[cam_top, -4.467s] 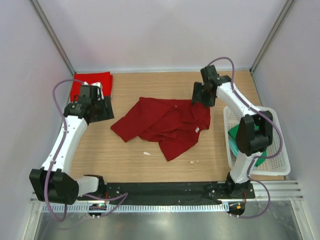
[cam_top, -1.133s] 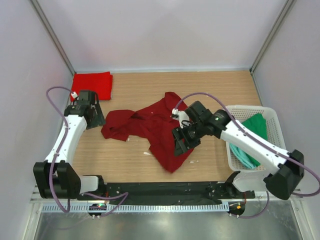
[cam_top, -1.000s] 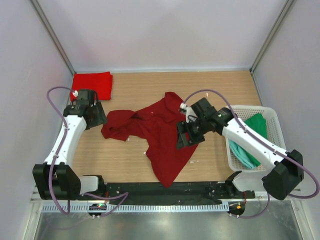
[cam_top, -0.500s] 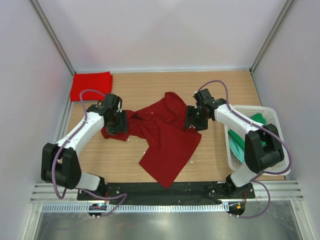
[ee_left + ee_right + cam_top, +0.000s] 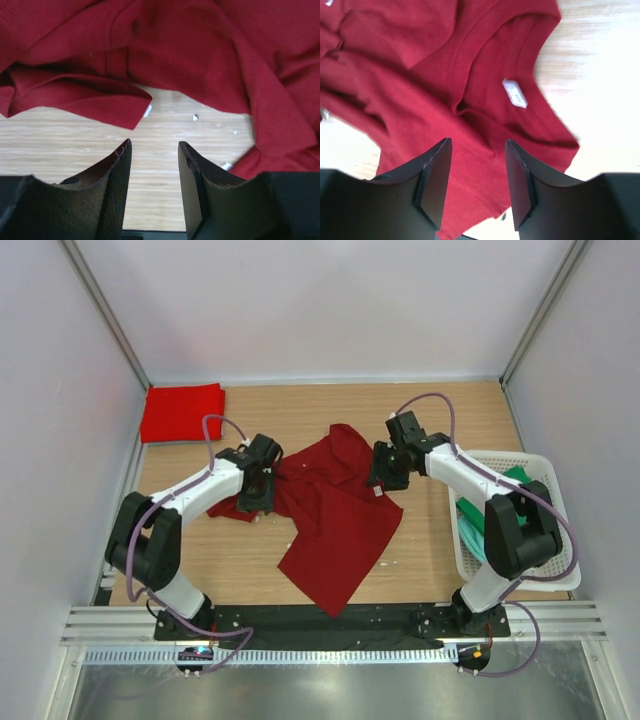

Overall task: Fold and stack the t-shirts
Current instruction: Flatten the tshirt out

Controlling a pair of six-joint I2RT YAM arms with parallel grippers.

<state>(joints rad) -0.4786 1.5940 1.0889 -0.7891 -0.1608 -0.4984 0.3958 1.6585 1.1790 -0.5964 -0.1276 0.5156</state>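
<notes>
Maroon t-shirt (image 5: 335, 525) lies crumpled at mid-frame on the bench (image 5: 300, 415). Left wrist view: left jaws apart, empty, over bare wood beside the shirt's edge. Right wrist view: right jaws apart above the collar and its white label (image 5: 514, 93). Only the overhead view shows the folded red t-shirt (image 5: 182, 411), upper left.

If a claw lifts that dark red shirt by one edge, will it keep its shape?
Probably not: the shirt lies crumpled in soft folds, so it should droop. It looks thin, so likely light. Pushed, it would probably bunch, not slide.
</notes>
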